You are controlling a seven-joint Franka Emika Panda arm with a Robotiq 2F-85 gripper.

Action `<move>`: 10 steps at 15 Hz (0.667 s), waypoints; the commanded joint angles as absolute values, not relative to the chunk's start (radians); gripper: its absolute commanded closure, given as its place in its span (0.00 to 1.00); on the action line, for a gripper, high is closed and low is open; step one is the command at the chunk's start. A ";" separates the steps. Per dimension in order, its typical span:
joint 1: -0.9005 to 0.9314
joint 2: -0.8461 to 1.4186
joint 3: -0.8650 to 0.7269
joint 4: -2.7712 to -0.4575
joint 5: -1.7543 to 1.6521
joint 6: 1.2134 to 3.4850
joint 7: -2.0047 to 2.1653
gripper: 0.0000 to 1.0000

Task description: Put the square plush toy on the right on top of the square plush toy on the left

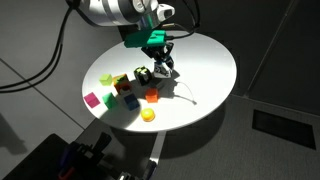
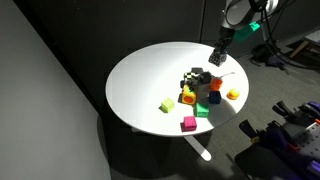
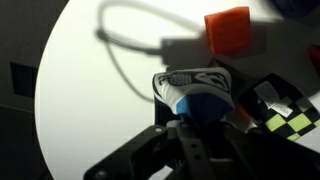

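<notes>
My gripper [image 3: 196, 112] is raised over the round white table [image 1: 200, 60], at the back of a cluster of small toys. In the wrist view a black, white and blue plush toy [image 3: 192, 86] sits between the fingers, and the jaws look closed on it. The gripper shows in both exterior views [image 1: 163, 68] [image 2: 217, 62]. An orange cube [image 3: 228, 28] lies just beyond it on the table and shows in both exterior views [image 1: 153, 96] [image 2: 214, 97]. A black and yellow checkered cube [image 3: 287, 122] lies to the right.
More toys lie nearby: a yellow ball [image 1: 148, 115], a green cube [image 1: 110, 101], a magenta cube [image 1: 92, 99], a yellow-green piece [image 1: 106, 78] and a blue cube [image 1: 128, 100]. The table edge is close in front of them. Cables hang behind the arm.
</notes>
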State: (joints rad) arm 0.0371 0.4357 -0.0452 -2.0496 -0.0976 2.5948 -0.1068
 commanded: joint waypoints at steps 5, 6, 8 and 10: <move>-0.051 0.377 0.056 -2.127 -0.108 2.638 -0.426 0.94; -0.059 0.377 0.062 -2.130 -0.108 2.642 -0.450 0.94; -0.073 0.376 0.069 -2.132 -0.103 2.646 -0.476 0.94; -0.060 0.410 0.061 -2.100 -0.107 2.633 -0.438 0.82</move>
State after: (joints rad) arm -0.0509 0.4100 0.0518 -2.1016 -0.0992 2.6359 -0.4438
